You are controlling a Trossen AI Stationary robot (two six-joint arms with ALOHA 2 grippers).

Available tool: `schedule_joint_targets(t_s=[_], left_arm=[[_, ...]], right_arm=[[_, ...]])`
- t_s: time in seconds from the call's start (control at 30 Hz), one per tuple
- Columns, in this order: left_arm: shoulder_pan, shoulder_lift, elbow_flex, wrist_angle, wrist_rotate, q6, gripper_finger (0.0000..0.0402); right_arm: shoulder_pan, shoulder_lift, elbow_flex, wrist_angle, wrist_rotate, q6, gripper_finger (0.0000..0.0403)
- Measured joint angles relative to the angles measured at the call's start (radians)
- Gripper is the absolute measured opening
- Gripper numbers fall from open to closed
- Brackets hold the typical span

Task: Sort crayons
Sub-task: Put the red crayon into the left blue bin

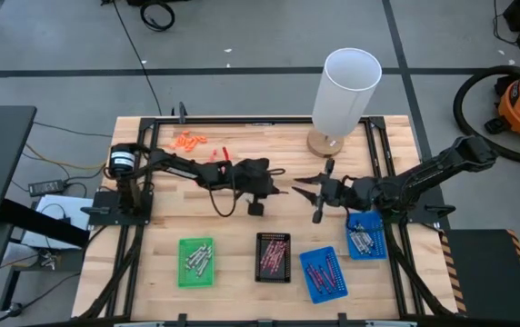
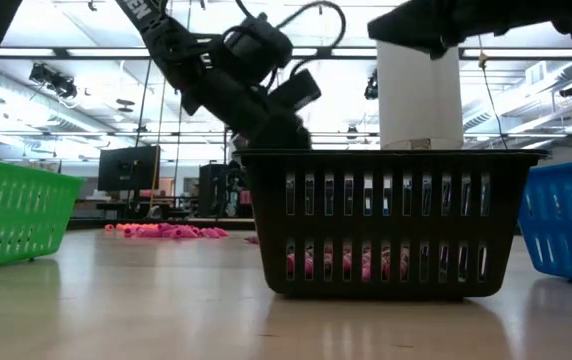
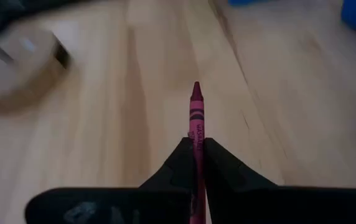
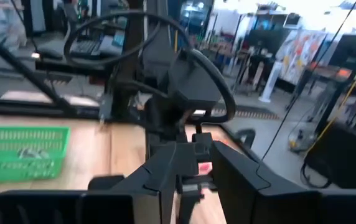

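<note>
From overhead the left gripper (image 1: 283,190) shows the thin tip of its load near the middle of the table (image 1: 242,136); its wrist view more clearly shows a maroon crayon (image 3: 196,115) pinched between fully closed fingers (image 3: 224,171), lengthwise, tip pointing straight out ahead. The crayon's back end is cut off. The right gripper (image 1: 302,183), facing it, stands part open, holding nothing.

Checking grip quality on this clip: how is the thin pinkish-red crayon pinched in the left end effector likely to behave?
The thin pinkish-red paper-wrapped crayon juts out straight, so probably stiff. It looks light for its size, though likely brittle if squeezed sideways. Being round, it would probably roll on the wooden table if dropped.
</note>
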Motion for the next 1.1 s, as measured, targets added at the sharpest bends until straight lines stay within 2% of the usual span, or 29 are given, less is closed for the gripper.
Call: schedule_joint_targets(t_s=[0.13,0.4,0.57,0.73,0.9,1.1], left_arm=[[-0.012,-0.001,0.001,0.087,0.000,0.000,0.0020],[-0.035,-0.002,0.002,0.263,0.002,0.000,0.0020],[-0.037,-0.002,0.002,0.320,0.003,-0.013,0.0021],[-0.037,-0.002,0.002,0.374,0.002,-0.018,0.0021],[-0.038,-0.002,0.002,0.412,0.003,-0.029,0.0021],[-0.041,-0.003,0.002,0.499,0.003,-0.055,0.0021]], right_arm=[[-0.002,0.000,0.000,0.037,-0.002,-0.039,0.0123],[-0.002,0.000,0.000,0.058,-0.009,-0.056,0.0178],[0.000,0.000,0.000,0.129,-0.010,-0.125,0.0201],[-0.001,0.000,0.000,0.211,-0.057,-0.177,0.0205],[-0.020,0.000,0.000,0.222,-0.125,-0.183,0.0204],[-0.039,0.000,0.000,0.220,-0.138,-0.186,0.0203]])
